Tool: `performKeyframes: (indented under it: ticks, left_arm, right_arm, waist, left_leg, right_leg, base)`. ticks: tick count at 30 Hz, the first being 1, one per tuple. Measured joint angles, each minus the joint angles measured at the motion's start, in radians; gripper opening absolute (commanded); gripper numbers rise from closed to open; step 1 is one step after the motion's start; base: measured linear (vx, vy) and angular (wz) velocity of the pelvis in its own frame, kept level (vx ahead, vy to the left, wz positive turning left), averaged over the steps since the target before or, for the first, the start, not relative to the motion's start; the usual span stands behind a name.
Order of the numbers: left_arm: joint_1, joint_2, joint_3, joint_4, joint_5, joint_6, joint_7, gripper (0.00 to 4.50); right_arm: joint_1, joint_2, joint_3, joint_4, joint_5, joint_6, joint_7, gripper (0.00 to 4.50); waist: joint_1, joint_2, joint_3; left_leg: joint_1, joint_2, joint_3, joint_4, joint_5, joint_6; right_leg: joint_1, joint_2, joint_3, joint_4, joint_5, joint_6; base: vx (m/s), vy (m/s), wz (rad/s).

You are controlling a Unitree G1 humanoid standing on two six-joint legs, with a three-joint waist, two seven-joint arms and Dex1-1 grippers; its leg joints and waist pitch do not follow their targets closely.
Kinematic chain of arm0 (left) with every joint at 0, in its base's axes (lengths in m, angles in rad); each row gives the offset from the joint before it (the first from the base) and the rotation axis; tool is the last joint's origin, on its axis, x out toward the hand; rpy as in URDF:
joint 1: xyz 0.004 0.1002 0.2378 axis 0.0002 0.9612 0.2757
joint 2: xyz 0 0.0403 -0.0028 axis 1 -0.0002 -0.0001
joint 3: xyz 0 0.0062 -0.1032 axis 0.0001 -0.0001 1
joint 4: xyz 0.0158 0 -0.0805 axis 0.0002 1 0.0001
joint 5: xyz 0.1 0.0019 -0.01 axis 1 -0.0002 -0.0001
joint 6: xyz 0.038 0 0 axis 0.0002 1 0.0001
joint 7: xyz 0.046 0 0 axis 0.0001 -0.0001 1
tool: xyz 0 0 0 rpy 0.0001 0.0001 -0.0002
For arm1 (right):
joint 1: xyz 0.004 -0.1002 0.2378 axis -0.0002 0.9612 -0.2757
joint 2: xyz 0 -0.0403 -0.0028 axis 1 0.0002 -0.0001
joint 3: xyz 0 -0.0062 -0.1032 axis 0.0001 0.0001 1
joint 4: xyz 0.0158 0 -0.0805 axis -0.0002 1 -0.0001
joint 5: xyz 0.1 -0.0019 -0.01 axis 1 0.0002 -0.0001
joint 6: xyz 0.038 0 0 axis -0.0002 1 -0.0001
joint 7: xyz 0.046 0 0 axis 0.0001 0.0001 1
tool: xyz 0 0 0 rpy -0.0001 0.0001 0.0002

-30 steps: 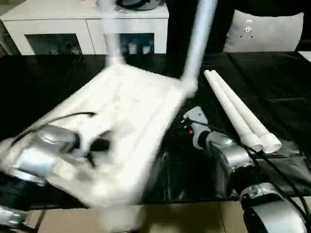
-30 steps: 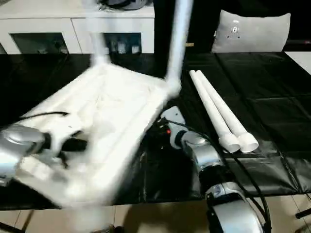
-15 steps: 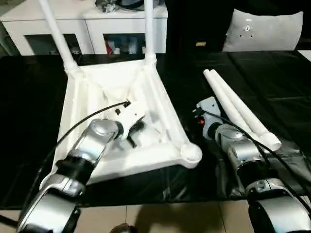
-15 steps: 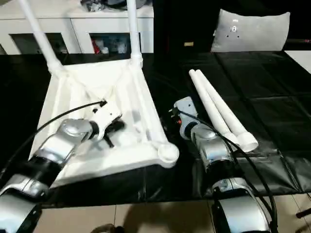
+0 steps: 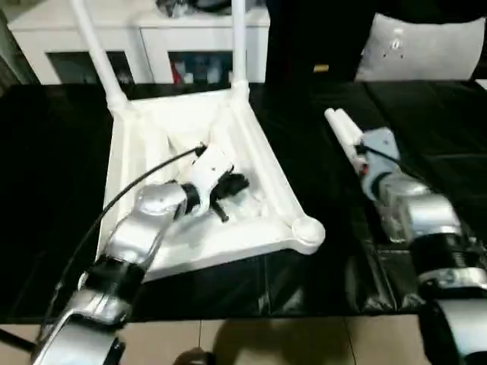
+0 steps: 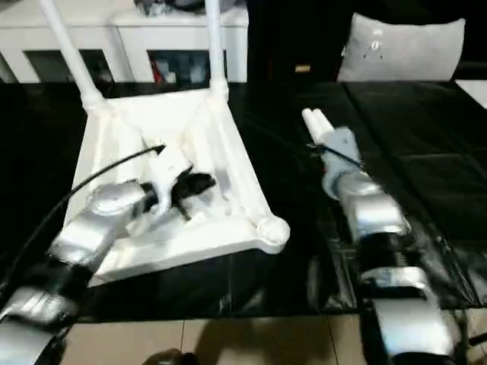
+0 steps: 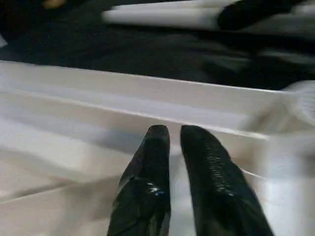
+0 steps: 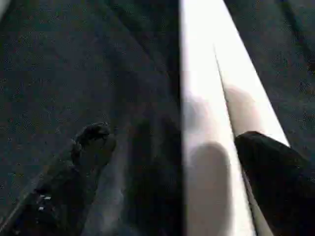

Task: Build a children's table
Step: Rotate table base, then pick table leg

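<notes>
Right gripper point(image 8: 167, 162) spread wide, over loose legs point(image 8: 206, 123). Left gripper point(image 7: 170, 147) nearly closed, empty, over table top point(image 5: 259, 228) underside. Risk: off-centre closing rolls a leg away.

White cabinet point(image 5: 144, 46), grey cushion point(image 5: 422, 49)

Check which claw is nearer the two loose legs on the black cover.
Right. The right claw hangs wide open over the loose legs, one finger left of them, the other over the right-hand leg. The left claw sits apart, over the tabletop's ribbed underside.
</notes>
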Motion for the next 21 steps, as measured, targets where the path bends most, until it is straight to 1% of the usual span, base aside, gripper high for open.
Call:
performKeyframes:
  ticks: [2,3,4,6,7,10,14,15,17,18,19,21]
  left_arm:
    - [0.032,0.028,-0.017,-0.077,-0.018,0.040,-0.050,0.97]
    - [0.045,0.041,-0.023,-0.115,-0.031,0.067,-0.074,1.07]
    - [0.052,0.045,-0.026,-0.141,-0.041,0.087,-0.088,1.21]
    - [0.067,0.052,-0.033,-0.207,-0.060,0.134,-0.116,1.29]
    - [0.068,0.053,-0.034,-0.222,-0.064,0.147,-0.121,1.33]
    - [0.068,0.062,-0.038,-0.243,-0.072,0.169,-0.121,1.63]
    - [0.068,0.071,-0.041,-0.255,-0.072,0.198,-0.119,1.76]
    - [0.068,0.071,-0.041,-0.261,-0.072,0.201,-0.119,2.05]
    - [0.068,0.073,-0.041,-0.276,-0.072,0.218,-0.120,2.05]
    - [0.068,0.074,-0.041,-0.285,-0.072,0.226,-0.120,2.10]
    - [0.068,0.074,-0.041,-0.290,-0.072,0.233,-0.120,2.19]
    - [0.068,0.074,-0.044,-0.299,-0.072,0.237,-0.116,2.41]
  right_arm:
    - [-0.005,-0.025,-0.002,-0.004,0.005,0.060,0.011,4.50]
    - [-0.011,-0.027,-0.004,-0.005,0.007,0.093,0.011,4.50]
    - [-0.012,-0.026,-0.004,-0.009,0.011,0.116,0.011,4.50]
    - [-0.012,-0.024,-0.002,-0.018,0.019,0.177,0.016,4.50]
    - [-0.012,-0.024,-0.001,-0.019,0.020,0.195,0.024,4.50]
    - [-0.015,-0.023,-0.002,-0.023,0.037,0.261,0.052,4.50]
    - [-0.015,-0.018,-0.012,-0.051,0.077,0.333,0.092,4.50]
    - [-0.015,-0.018,-0.012,-0.055,0.082,0.346,0.099,4.32]
    - [-0.015,-0.018,-0.016,-0.070,0.100,0.385,0.115,4.32]
    - [-0.015,-0.015,-0.015,-0.081,0.109,0.407,0.127,4.21]
    - [-0.015,-0.012,-0.015,-0.088,0.114,0.420,0.134,4.14]
    - [-0.015,-0.005,-0.013,-0.097,0.116,0.433,0.141,4.14]
  waist:
    - [-0.001,0.000,0.000]
    - [-0.003,0.000,0.000]
    - [-0.005,0.000,0.000]
    - [-0.008,0.000,0.000]
    - [-0.008,0.000,0.000]
    - [-0.009,0.000,0.000]
    - [-0.010,0.000,0.000]
    - [-0.009,0.000,0.000]
    - [-0.009,0.000,0.000]
    - [-0.009,0.000,0.000]
    - [-0.009,0.000,0.000]
    - [-0.009,0.000,0.000]
  left_leg:
    - [0.000,0.000,0.000,0.000,0.000,0.000]
    - [0.001,0.000,0.000,0.000,0.000,0.000]
    - [0.001,0.000,0.000,0.000,0.000,0.000]
    - [0.001,0.000,0.000,0.000,0.000,-0.001]
    - [0.001,0.000,0.000,0.000,0.001,-0.001]
    - [0.002,0.000,0.000,0.000,0.001,-0.001]
    - [0.002,0.000,0.000,0.000,0.001,-0.002]
    - [0.002,0.000,0.000,0.000,0.001,-0.002]
    - [0.002,0.000,0.000,0.000,0.001,-0.002]
    - [0.002,0.000,0.000,0.000,0.001,-0.002]
    - [0.002,0.000,0.000,0.000,0.001,-0.002]
    - [0.002,0.000,0.000,0.000,0.001,-0.002]
  right_leg:
    - [0.000,0.000,0.000,0.000,0.000,0.000]
    - [0.000,0.000,0.000,0.000,0.000,0.000]
    - [0.000,0.000,0.000,0.001,0.000,0.000]
    - [0.000,0.000,0.000,0.002,0.000,0.000]
    - [0.000,0.000,0.000,0.002,0.000,0.000]
    - [0.000,0.000,0.001,0.003,0.000,0.000]
    - [0.000,0.000,0.001,0.003,0.000,0.000]
    - [0.000,0.000,0.001,0.003,0.000,0.000]
    - [0.000,0.000,0.001,0.003,0.000,0.000]
    - [0.000,0.000,0.001,0.004,0.000,0.000]
    - [0.000,0.000,0.001,0.004,0.000,0.000]
    - [0.000,0.000,0.001,0.004,0.000,0.000]
  base:
    - [0.000,0.000,0.00]
    - [0.000,0.000,0.00]
    - [0.000,0.000,0.00]
    - [0.000,0.000,0.00]
    - [0.000,0.000,0.00]
    - [0.000,0.000,0.00]
    - [0.000,0.000,0.00]
    - [0.000,0.000,0.00]
    - [0.000,0.000,0.00]
    - [0.000,0.000,0.00]
    - [0.000,0.000,0.00]
    - [0.000,0.000,0.00]
